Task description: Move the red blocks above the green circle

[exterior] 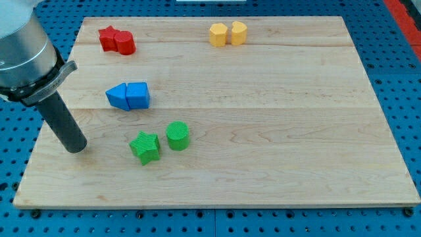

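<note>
Two red blocks touch each other near the view's top left: a red star (108,37) and a red cylinder-like block (124,43). The green circle (177,135) stands at lower centre-left, with a green star (145,147) just to its left. My tip (76,147) rests on the board at the view's left, well to the left of the green star and far below the red blocks. The rod slants up to the arm's grey body at the top left corner.
Two blue blocks (128,96) sit side by side between the red blocks and the green ones. Two yellow blocks (228,33) sit side by side near the top edge of the wooden board (276,131). A blue pegboard surrounds the board.
</note>
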Available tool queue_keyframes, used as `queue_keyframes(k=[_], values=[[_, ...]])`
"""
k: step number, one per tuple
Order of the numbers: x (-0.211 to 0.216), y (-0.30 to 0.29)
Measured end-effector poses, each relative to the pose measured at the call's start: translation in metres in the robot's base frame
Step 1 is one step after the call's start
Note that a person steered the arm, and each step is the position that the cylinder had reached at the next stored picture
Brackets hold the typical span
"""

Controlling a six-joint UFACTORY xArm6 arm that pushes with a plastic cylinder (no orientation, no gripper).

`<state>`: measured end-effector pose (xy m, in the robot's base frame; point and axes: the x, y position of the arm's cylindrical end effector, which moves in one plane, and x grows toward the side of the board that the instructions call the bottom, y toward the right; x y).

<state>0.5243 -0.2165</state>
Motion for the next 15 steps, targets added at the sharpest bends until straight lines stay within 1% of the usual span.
queue_keyframes(k=[1, 2, 3, 5, 6, 7, 8, 9, 11, 12, 13, 14, 15], values=[[0.0, 0.0], [-0.009, 0.007], [-0.038, -0.043], [-0.18, -0.048], [-0.233, -0.049], [-0.258, -0.056], [-0.291, -0.008], [-0.305, 0.012], [-0.313, 0.018], [-0.306, 0.008], [-0.299, -0.021], [-0.261, 0.046], [-0.236, 0.093]])
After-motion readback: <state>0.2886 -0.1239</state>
